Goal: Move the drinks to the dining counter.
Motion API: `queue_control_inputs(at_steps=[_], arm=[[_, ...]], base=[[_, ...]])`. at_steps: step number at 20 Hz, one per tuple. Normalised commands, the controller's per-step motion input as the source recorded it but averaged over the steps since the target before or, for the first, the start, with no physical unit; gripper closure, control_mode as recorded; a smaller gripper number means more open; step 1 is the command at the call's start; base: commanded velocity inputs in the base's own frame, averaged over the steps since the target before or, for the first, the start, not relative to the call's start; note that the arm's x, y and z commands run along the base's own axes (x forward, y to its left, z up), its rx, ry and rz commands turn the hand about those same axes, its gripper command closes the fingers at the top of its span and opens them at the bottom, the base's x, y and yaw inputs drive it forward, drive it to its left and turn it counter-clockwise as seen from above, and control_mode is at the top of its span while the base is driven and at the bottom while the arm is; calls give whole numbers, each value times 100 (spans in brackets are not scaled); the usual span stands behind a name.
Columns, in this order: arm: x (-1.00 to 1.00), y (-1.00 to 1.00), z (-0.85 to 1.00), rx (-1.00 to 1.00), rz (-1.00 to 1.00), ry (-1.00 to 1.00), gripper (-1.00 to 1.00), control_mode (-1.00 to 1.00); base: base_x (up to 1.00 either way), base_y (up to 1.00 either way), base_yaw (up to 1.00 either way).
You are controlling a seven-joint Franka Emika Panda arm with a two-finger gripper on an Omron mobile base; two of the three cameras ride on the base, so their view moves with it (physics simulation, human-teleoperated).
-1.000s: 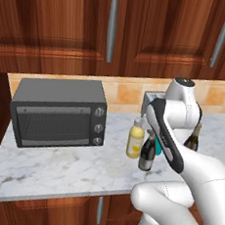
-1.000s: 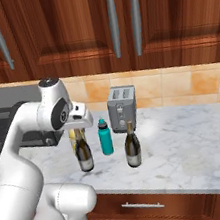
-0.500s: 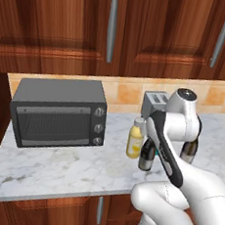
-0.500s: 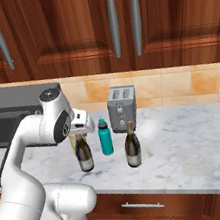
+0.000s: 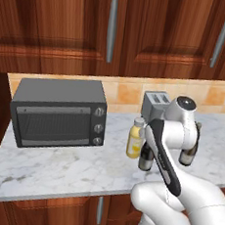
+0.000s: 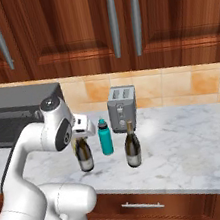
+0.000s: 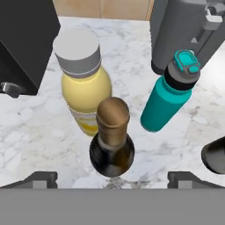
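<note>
My gripper [image 7: 112, 178] is open wide, holding nothing, looking down on the bottles. Left to right in the hand view: yellow bottle [image 7: 83, 83] with white cap, dark wine bottle [image 7: 112, 140], teal bottle [image 7: 169, 99], second wine bottle [image 7: 215, 154] at the edge. The near wine bottle sits dead centre between my fingertips [image 7: 41, 179], upright, long axis pointing up at me, just below. All four stand on the marble worktop [image 6: 189, 144] by the toaster [image 6: 122, 109], not yet on the dining counter. Straight descent should straddle its neck; the yellow bottle stands close beside it.
</note>
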Motion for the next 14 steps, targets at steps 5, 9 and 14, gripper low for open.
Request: queue_control_inputs(at_steps=[5,9,14], arm=[[18,0,-10,0,0,-3,-100,-100],[19,0,-10,0,0,-2,-100,-100],[18,0,-7,0,0,-1,-100,-100]], base=[[0,0,0],[0,0,0],[0,0,0]])
